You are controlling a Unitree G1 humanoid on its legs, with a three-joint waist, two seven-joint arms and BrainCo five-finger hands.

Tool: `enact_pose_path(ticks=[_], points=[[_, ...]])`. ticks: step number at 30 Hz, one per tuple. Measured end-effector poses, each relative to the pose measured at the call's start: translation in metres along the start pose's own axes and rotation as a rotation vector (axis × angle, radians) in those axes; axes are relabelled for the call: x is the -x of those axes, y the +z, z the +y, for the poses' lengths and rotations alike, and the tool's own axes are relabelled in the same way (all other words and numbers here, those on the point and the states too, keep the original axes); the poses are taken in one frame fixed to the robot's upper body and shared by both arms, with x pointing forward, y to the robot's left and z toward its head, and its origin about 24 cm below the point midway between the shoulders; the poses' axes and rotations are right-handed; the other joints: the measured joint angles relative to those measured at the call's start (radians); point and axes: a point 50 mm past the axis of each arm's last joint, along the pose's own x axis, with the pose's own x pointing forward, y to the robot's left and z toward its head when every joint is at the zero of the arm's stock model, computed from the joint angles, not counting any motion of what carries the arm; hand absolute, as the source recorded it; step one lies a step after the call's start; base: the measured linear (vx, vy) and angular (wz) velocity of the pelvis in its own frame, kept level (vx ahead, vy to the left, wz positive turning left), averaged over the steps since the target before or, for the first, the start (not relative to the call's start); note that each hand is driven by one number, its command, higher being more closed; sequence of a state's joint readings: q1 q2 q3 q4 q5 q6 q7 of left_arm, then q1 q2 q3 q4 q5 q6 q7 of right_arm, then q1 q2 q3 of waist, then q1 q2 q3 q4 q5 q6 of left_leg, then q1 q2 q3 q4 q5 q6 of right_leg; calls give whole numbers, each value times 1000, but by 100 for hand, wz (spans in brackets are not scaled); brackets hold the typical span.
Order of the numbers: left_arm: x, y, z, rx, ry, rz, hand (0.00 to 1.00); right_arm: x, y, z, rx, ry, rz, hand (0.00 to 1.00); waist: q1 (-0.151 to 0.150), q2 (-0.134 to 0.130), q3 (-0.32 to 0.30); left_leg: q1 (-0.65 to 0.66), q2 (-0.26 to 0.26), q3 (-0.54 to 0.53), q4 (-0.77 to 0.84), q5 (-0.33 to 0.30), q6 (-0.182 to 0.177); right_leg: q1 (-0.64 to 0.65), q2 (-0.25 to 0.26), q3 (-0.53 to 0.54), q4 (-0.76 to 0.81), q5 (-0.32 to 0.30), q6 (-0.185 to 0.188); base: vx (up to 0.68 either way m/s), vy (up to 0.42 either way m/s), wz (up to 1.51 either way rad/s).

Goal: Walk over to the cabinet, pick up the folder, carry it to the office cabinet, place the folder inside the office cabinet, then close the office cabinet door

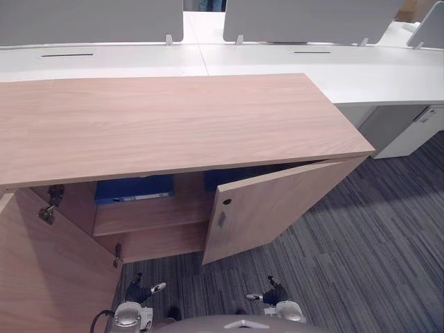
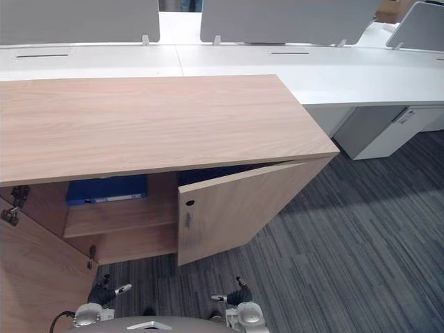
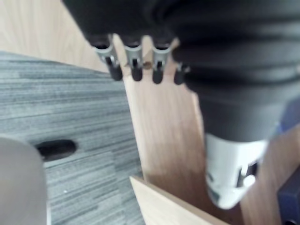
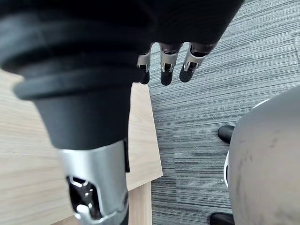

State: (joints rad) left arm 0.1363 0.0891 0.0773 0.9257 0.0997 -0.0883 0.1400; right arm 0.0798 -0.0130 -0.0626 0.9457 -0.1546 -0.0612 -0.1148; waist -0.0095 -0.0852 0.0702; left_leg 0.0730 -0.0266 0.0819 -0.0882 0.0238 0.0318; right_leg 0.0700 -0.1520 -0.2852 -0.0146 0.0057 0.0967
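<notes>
Pale wood makes up the office cabinet (image 1: 159,118), which stands with both doors open: the right door (image 1: 270,208) swung partly out toward 4 o'clock, the left door (image 1: 41,270) wide open at 8 o'clock. The blue folder (image 1: 134,188) lies flat on the shelf (image 1: 149,216) inside, near 8 o'clock (a second patch of blue shows behind the right door, too hidden to identify). The left hand (image 1: 149,290) hangs low at 7 o'clock over the grey carpet (image 1: 361,257), its fingers (image 3: 133,65) loosely extended and holding nothing. The right hand (image 1: 267,295), near 5 o'clock, is likewise relaxed and empty. Behind the cabinet at 12 o'clock runs a white table (image 1: 312,66) with grey screens (image 1: 90,21).
</notes>
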Motion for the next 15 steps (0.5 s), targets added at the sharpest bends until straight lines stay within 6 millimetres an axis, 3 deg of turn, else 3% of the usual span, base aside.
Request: enact_pose_path(ticks=[3,7,10,15], points=[[0,1,1,9,2,1,0,-2,2,1,3,4,5,0,1,2,7,-6,0,-5,0,0,0,-6,0,-4,8,-1,0,-5,-12,6],[-2,4,4,31,12,-6,0,-4,10,-1,-25,-10,-11,0,-4,-2,25,-62,1,-81,0,15,-3,-78,7,31,110,-68,-7,-11,-40,42],[-3,6,6,62,30,-8,0,-3,4,-2,-34,-15,5,0,11,-5,31,-77,1,-148,0,19,-20,-70,19,56,140,-117,-26,19,-44,78],[-4,9,8,100,52,-11,0,-4,5,-2,-33,-16,10,0,21,-1,47,-125,4,-255,1,69,-40,-54,34,-3,139,-132,-45,18,-61,79]])
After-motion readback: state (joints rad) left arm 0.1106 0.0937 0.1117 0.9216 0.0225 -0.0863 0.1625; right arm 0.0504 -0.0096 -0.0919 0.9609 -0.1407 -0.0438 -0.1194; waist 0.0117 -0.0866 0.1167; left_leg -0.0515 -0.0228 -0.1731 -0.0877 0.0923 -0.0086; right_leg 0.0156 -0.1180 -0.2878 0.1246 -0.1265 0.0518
